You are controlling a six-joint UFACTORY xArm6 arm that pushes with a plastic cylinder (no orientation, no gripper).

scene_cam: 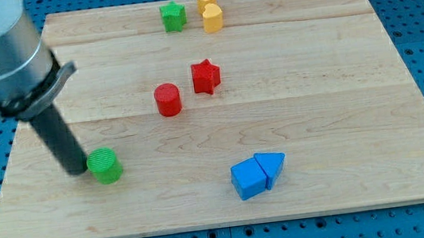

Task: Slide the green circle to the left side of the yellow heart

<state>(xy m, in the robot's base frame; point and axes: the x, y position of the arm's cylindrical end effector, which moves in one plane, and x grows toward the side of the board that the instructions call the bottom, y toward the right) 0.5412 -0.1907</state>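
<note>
Now my tip point(74, 170) touches the ribbed green circle point(105, 165) — wooden board point(336, 81).

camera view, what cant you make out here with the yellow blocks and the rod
- Camera view: the two yellow blocks at the view's top are small and touching, but the lower one can be told to be a heart.
- My tip sits at the left edge of the green circle; contact cannot be confirmed.
- The arm's upper part is cut off by the view's top-left edge.

Board point(336, 81): my tip point(76, 171) touches the green circle point(105, 165) on its left, at the view's lower left. Red cylinder point(167, 100) and red star point(205, 76) sit mid-board. Green star point(173, 16) and two yellow blocks point(210, 9) line the top. Blue cube point(248, 179) touches blue triangle point(271, 166), bottom.
</note>
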